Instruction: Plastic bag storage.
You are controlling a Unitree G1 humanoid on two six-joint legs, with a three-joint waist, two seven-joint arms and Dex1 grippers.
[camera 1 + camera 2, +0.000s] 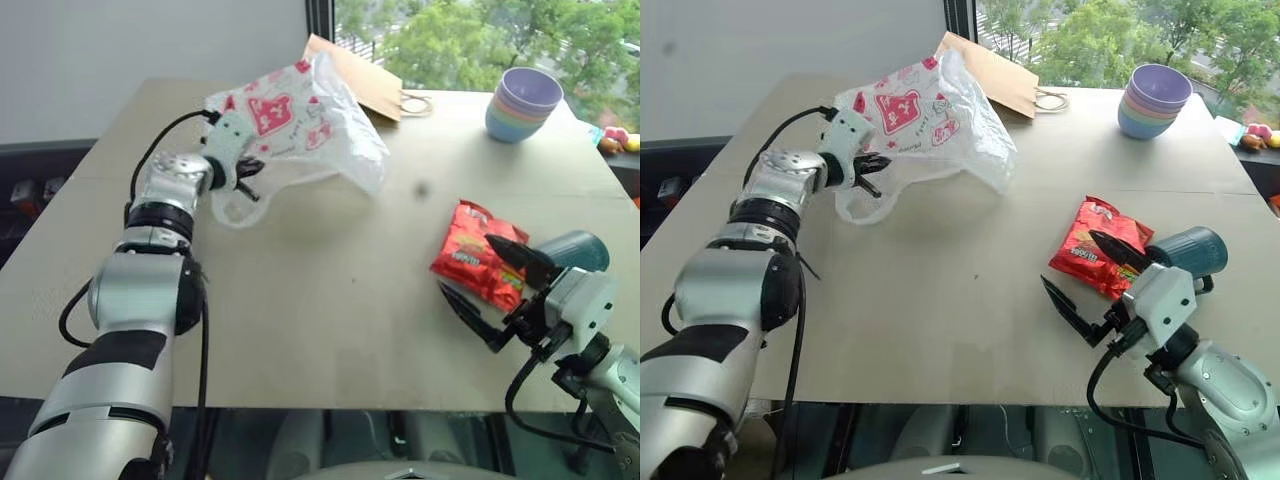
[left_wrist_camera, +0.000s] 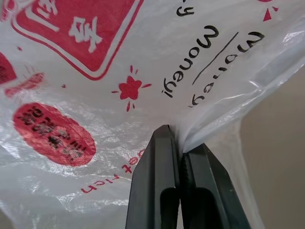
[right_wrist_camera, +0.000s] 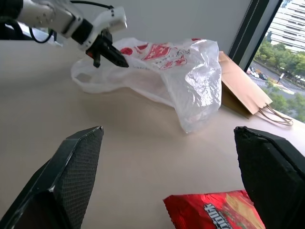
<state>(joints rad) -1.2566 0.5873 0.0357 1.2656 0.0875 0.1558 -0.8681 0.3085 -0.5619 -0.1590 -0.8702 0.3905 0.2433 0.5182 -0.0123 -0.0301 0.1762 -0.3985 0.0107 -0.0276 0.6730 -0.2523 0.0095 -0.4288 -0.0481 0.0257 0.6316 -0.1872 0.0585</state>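
We see the bag [image 1: 300, 125] lying on the far left part of the table [image 1: 330, 330], its long axis running from the near-left handle loop toward the far right, where its bulging end overlaps the brown paper bag [image 1: 362, 80]. Our left gripper [image 2: 180, 152] is clamped on a fold of the bag's film near the handle; the left wrist view shows the two fingers pressed together with plastic between them. That view also gives print the head views do not resolve: black script that seems to read "Monegi", seen upside down, red squares with white characters, and a small red splash mark. Our right gripper [image 1: 1080, 275] hangs with its jaws wide apart, holding nothing, just over the red snack packet [image 1: 1095, 245]. Stacked bowls [image 1: 522, 103] stand at the far right.
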